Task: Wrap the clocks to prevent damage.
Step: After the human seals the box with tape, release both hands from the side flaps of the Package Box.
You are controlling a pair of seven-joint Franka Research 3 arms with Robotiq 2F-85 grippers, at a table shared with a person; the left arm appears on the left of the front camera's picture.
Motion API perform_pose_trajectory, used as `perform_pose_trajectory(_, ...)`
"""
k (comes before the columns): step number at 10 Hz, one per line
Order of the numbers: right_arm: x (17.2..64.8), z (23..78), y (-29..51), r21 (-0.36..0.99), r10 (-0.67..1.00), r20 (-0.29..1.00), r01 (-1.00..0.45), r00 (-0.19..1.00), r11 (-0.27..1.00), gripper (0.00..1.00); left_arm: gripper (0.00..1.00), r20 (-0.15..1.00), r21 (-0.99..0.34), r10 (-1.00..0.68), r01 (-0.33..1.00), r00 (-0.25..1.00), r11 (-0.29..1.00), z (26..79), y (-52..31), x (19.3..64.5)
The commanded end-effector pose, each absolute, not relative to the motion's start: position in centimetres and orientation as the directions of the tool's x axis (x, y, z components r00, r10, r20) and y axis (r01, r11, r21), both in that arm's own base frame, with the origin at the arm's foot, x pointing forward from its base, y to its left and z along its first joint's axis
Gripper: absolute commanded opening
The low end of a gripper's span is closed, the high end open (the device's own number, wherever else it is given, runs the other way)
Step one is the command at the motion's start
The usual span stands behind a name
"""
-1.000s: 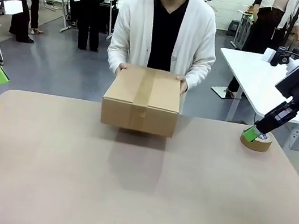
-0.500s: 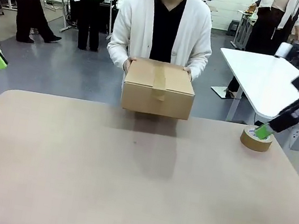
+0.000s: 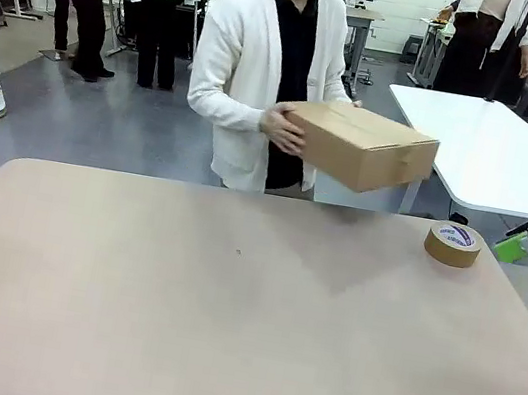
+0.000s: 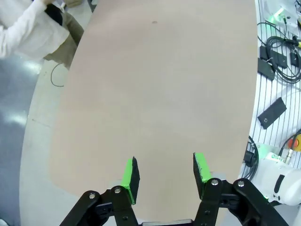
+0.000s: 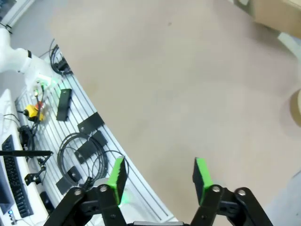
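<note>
Clocks themselves are nowhere to be made out; judging by the scene, they are presumably packed inside the taped cardboard box [image 3: 361, 148], which the person's hand [image 3: 284, 127] carries off beyond the table's far edge. A tape roll [image 3: 453, 243] lies near the far right corner of the table [image 3: 221, 332]. The left gripper [image 4: 165, 172] and right gripper [image 5: 160, 175] both hang with jaws apart, holding nothing, off the table's sides. Wrapping looks finished; the next move seems only parking the arms.
</note>
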State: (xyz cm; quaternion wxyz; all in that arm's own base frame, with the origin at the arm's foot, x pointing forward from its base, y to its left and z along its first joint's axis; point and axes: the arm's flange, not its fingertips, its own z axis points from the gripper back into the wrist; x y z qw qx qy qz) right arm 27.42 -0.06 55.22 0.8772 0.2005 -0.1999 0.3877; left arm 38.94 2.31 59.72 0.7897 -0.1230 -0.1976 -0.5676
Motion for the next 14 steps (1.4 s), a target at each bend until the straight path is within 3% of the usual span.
perform_pose_trajectory(1, 27.4, 54.7, -0.1, 0.209, 0.611, 0.489, -0.764, 0.622, 0.61, 1.0, 1.0, 0.495, 0.015, -0.823, 0.944, 0.279, 0.329, 59.2, 2.6, 39.1)
perform_pose_trajectory(2, 27.4, 54.7, 0.1, 0.208, 0.62, 0.476, -0.765, 0.624, 0.61, 0.87, 0.81, 0.502, 0.005, -0.816, 0.943, 0.285, 0.332, 58.9, 2.7, 39.0)
perform_pose_trajectory(3, 27.5, 54.9, 0.2, 0.207, 0.621, 0.473, -0.764, 0.625, 0.611, 0.97, 1.0, 0.503, -0.001, -0.815, 0.944, 0.287, 0.331, 59.0, 2.8, 39.3)
perform_pose_trajectory(8, 27.3, 55.4, 1.0, 0.209, 0.638, 0.433, -0.76, 0.637, 0.616, 1.0, 1.0, 0.492, -0.008, -0.817, 0.939, 0.302, 0.343, 59.1, 2.7, 39.3)
perform_pose_trajectory(9, 27.3, 55.4, 1.3, 0.253, 0.637, 0.387, -0.741, 0.667, 0.622, 1.0, 1.0, 0.471, 0.053, -0.821, 0.918, 0.324, 0.393, 59.2, 2.5, 39.5)
perform_pose_trajectory(10, 27.1, 55.1, 0.7, 0.213, 0.625, 0.474, -0.769, 0.621, 0.603, 1.0, 1.0, 0.485, -0.001, -0.821, 0.939, 0.3, 0.343, 59.0, 2.8, 39.1)
perform_pose_trajectory(14, 27.1, 55.1, 0.7, 0.213, 0.625, 0.474, -0.769, 0.621, 0.603, 1.0, 1.0, 0.485, -0.001, -0.821, 0.939, 0.3, 0.343, 59.0, 2.8, 39.1)
